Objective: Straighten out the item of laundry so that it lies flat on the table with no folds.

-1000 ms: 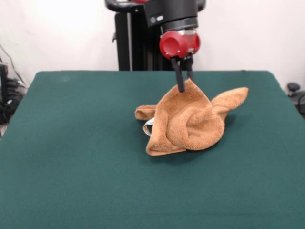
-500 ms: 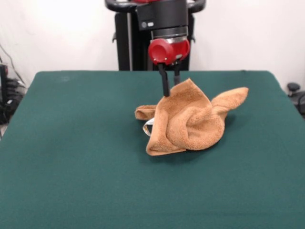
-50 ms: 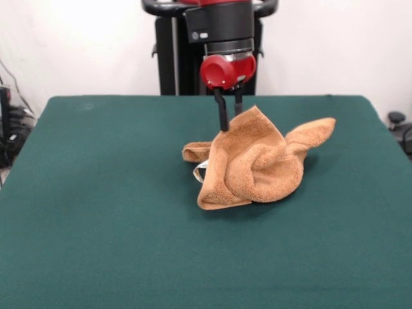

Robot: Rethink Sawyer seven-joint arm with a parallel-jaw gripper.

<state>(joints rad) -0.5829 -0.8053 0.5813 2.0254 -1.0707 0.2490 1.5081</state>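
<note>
Towel (image 3: 252, 164) sat bunched near the middle of the green counter (image 3: 96, 212), heaped into a peaked mound with one end sticking out toward the picture's right and a rolled fold along its near edge; a bit of white tag (image 3: 200, 171) showed at its left. Nothing of the flattening looked done: the cloth was folded over itself throughout and every layer remained to be spread. The tool (image 3: 230, 112) hung just beside the mound's peak, on its left, its two dark fingers (image 3: 223, 114) close together with a narrow gap and gripping nothing. The counter around the towel offered room on every side, so only the towel's own tangle stood in the way.
</note>
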